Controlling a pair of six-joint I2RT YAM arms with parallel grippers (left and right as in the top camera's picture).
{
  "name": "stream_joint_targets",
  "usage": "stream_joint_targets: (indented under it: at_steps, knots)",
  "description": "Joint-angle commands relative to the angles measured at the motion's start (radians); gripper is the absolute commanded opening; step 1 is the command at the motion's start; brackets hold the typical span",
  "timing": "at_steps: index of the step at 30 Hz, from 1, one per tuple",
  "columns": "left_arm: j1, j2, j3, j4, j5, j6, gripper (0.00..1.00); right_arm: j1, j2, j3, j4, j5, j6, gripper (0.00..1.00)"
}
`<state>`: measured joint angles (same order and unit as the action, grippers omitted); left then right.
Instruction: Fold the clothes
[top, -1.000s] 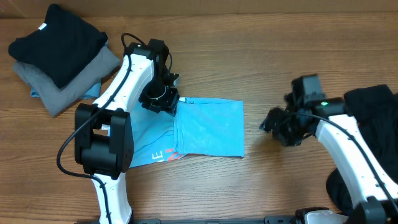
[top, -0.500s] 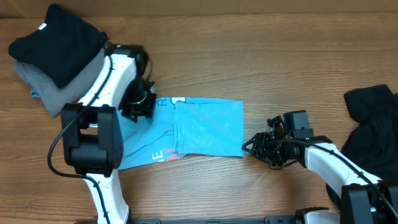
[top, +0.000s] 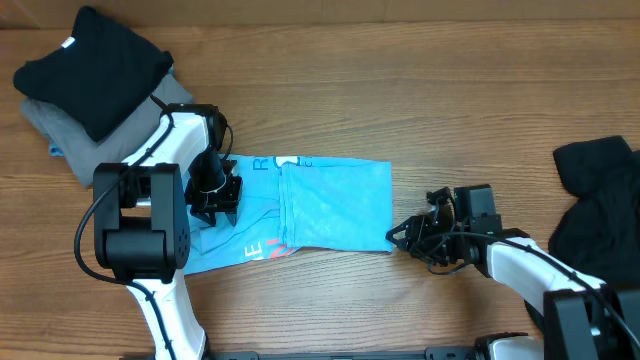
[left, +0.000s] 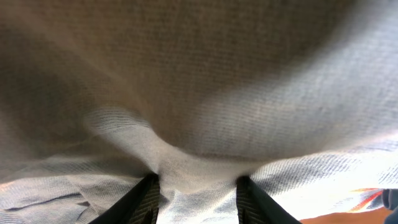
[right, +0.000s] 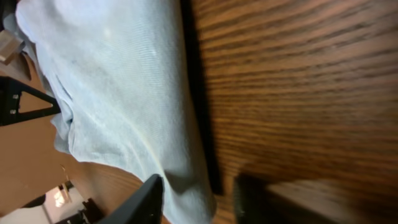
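The sky-blue T-shirt (top: 335, 205) lies partly folded at the table's middle, with red-and-white letters on its front left edge. My left gripper (top: 213, 195) is down on the shirt's left part. In the left wrist view its fingers (left: 196, 180) are apart with a bulge of the fabric (left: 205, 93) between them. My right gripper (top: 402, 238) is low at the shirt's front right corner. In the right wrist view its fingers (right: 199, 186) are open around the shirt's edge (right: 118, 87). A crumpled black garment (top: 595, 205) lies at the right edge.
A stack of folded clothes, black (top: 90, 65) on grey (top: 110, 140), sits at the back left. Bare wooden table (top: 450, 120) lies between the shirt and the black garment.
My left gripper has moved from the shirt's back edge forward onto its left part. My right gripper has come down and left from mid-table to the shirt's front right corner.
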<state>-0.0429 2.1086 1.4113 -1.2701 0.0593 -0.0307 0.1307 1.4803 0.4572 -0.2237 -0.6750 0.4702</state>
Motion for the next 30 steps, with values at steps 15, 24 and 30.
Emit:
stream_joint_targets:
  at_steps: [15,24,30]
  knots:
    - [0.012,0.005,-0.016,0.035,-0.038,-0.023,0.43,-0.034,-0.011,0.182,-0.385,0.230,-0.067,0.04]
    - [0.012,0.003,0.164,-0.106,0.000,-0.018,0.47,-0.044,-0.046,0.330,-0.508,0.217,-0.098,0.31]
    - [-0.010,0.004,0.227,-0.041,0.391,0.196,0.64,-0.041,-0.053,0.382,-0.507,0.079,-0.127,0.40]
